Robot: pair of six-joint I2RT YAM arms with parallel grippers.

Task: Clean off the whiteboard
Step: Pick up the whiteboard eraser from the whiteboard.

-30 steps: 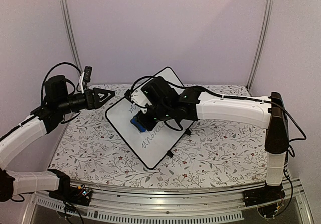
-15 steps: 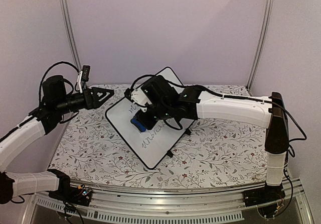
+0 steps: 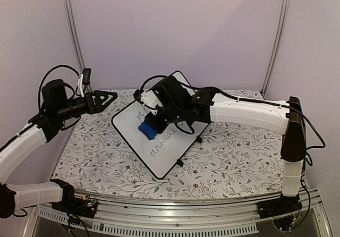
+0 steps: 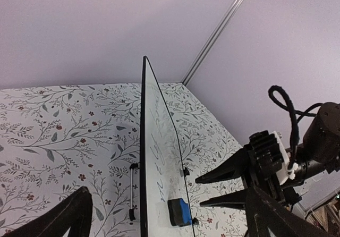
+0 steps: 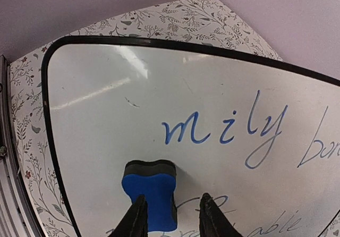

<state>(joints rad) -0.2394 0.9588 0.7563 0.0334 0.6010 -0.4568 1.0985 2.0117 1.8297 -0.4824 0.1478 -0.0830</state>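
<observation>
- Blue eraser [image 3: 147,129], dark grey layer on one face, lying flat on whiteboard [image 3: 159,160], just beside blue handwriting.
- Floral cloth [image 3: 228,157] covering table from edge to edge, showing grey sprigs and small red blossoms.
- Lilac walls [image 3: 175,30] closing in table's back edge and both side edges.
- Two metal posts [image 3: 71,30] rising at table's far corners and leaning slightly outward.
- Slotted metal rail [image 3: 159,227] running along near edge, below cloth.
</observation>
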